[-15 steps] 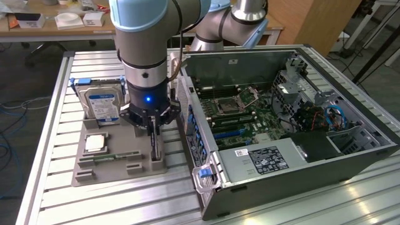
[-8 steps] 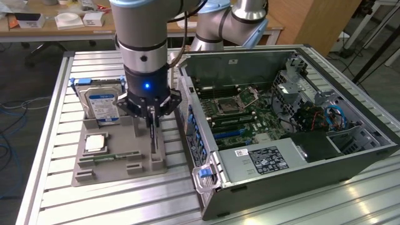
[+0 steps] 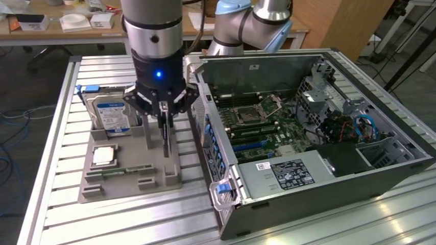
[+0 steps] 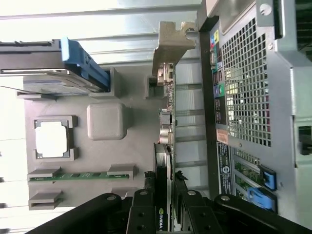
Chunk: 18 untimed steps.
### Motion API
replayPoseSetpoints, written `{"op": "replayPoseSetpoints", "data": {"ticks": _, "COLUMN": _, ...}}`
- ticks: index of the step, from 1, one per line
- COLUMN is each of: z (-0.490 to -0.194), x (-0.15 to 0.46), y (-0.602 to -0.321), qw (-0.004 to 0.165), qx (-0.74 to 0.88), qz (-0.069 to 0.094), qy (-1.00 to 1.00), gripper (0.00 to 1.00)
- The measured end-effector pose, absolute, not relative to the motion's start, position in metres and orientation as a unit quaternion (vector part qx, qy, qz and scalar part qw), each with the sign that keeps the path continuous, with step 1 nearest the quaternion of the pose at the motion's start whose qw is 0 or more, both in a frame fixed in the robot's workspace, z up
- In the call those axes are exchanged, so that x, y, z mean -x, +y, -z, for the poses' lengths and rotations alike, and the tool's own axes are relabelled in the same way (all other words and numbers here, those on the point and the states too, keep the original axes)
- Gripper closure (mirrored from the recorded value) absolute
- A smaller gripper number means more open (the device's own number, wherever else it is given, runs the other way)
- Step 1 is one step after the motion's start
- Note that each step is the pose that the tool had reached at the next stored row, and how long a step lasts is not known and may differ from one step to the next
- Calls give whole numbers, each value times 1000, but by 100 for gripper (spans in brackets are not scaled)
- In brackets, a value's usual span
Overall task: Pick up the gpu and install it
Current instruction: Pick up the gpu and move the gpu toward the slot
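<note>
The gpu (image 3: pixel 165 139) is a thin black card standing on edge over the grey holder tray (image 3: pixel 129 190), on the side next to the open computer case (image 3: pixel 381 168). My gripper (image 3: pixel 162 113) comes straight down on the card's top edge and is shut on it. In the wrist view the gpu (image 4: pixel 165 131) runs edge-on away from my gripper (image 4: pixel 164 197), with black fingers (image 4: pixel 142 209) on either side and its silvery end bracket (image 4: pixel 171 41) at the far end. Whether the card's lower edge still rests in the tray slot cannot be told.
The tray (image 4: pixel 105 122) also holds a silver hard drive (image 3: pixel 112 115) with a blue-white label, a processor chip (image 3: pixel 103 154) and a green memory stick (image 3: pixel 126 170). Inside the case lie the motherboard (image 3: pixel 262 127) and a power supply (image 3: pixel 286 173). The slatted metal table (image 3: pixel 54 153) surrounds both.
</note>
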<state>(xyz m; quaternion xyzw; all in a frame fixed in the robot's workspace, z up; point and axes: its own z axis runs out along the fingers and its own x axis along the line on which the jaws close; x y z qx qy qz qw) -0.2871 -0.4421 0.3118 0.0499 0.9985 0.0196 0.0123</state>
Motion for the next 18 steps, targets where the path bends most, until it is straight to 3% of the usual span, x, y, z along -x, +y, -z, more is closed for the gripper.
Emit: {"op": "replayPoseSetpoints", "data": {"ticks": 18, "z": -394, "x": 287, "y": -442, "qw": 12, "qx": -50, "qz": -20, "qy": 998, "gripper": 74}}
